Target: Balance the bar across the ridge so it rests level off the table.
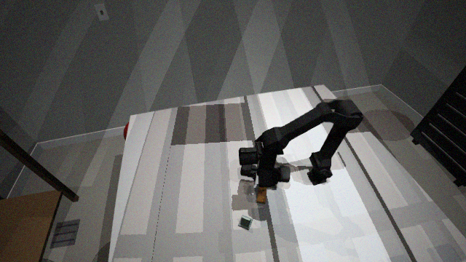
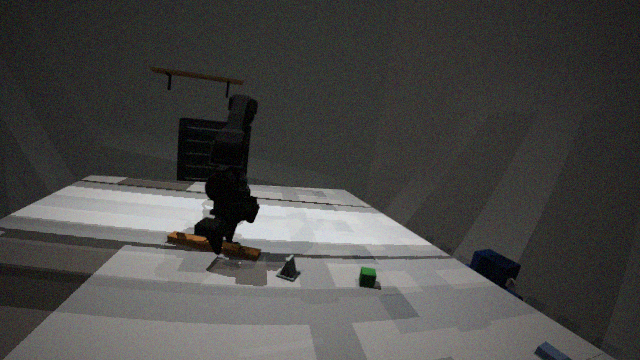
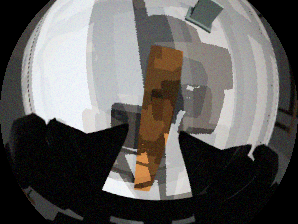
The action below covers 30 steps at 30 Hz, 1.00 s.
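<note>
In the exterior view, nearest to us lies a small blue block point(image 2: 549, 351) at the front right corner of the desk point(image 2: 200, 325). Further back we see a green cube point(image 2: 367, 276), and to its left the ridge point(image 2: 289, 268), a small grey wedge on a flat base. Both stand apart from each other and apart from the bar.

Behind the ridge lies the orange bar point(image 2: 215, 245), flat on the desk. Its right end is near the ridge but does not touch it; nothing stands between them. From the top view only one end of the bar point(image 1: 261, 195) shows, because the arm covers the rest, and the ridge point(image 1: 245, 222) sits a little further along the same line.

The gripper point(image 2: 216, 240) is lowered over the middle of the bar. In the wrist view the bar point(image 3: 158, 119) runs lengthwise between the two dark fingers, one on each side. The jaws are wide open, with a gap on both sides of the bar, so they hold nothing. We cannot tell if the fingertips reach the desk.

Off the right edge of the desk sits a dark blue box point(image 2: 494, 266). Farthest away, behind the arm, stand a dark slatted cabinet point(image 2: 192, 150) and a wooden shelf point(image 2: 197, 76) on the wall.
</note>
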Available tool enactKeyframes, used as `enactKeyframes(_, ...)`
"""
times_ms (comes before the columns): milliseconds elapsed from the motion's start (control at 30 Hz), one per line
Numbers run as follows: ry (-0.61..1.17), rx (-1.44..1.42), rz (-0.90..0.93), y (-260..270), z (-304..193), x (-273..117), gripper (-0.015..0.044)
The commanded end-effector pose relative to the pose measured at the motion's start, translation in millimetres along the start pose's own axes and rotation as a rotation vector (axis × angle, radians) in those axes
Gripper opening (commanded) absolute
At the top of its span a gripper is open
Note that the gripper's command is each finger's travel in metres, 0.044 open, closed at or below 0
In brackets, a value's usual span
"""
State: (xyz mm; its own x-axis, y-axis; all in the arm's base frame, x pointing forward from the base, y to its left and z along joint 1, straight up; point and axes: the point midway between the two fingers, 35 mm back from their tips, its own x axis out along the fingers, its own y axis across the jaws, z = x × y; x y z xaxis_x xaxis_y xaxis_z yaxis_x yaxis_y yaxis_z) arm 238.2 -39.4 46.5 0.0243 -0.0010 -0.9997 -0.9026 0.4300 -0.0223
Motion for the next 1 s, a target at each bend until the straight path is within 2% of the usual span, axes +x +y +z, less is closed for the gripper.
enactKeyframes(0,0.0,0.0,0.0,0,0,0,0.0289)
enactKeyframes(167,0.0,0.0,0.0,0,0,0,0.0157)
enactKeyframes(467,0.0,0.0,0.0,0,0,0,0.0097)
enactKeyframes(600,0.0,0.0,0.0,-1,0,-6,0.0)
enactKeyframes(967,0.001,-0.001,0.0,-4,1,-33,0.0)
